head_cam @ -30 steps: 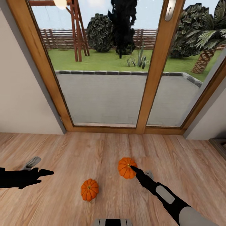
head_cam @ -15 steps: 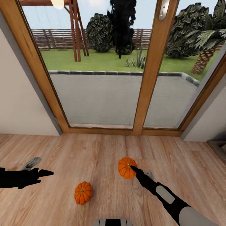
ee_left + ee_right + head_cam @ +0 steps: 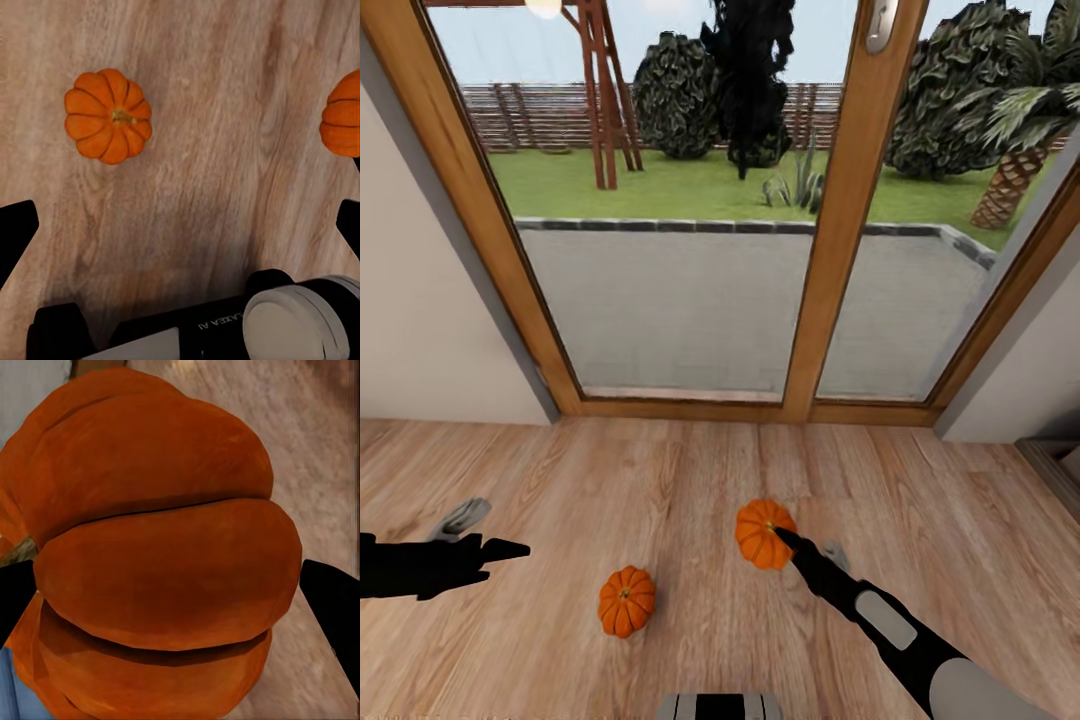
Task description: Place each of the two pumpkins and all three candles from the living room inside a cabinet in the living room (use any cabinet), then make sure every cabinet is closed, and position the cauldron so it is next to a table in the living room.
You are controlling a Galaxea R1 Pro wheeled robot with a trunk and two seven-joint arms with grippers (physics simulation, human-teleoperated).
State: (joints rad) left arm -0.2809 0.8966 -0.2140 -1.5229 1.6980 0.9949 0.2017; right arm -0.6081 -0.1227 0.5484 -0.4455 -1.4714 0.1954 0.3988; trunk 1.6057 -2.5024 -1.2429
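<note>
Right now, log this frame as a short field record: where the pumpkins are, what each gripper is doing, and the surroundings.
pumpkin at right gripper: orange pumpkin, sitting between the right gripper fingers in the right wrist view; lift off the floor cannot be told
loose pumpkin: second pumpkin resting on the wooden floor, ungripped
left gripper: left gripper open, holding nothing, apart from both pumpkins
backdrop: glass patio door with wooden frame, garden beyond
</note>
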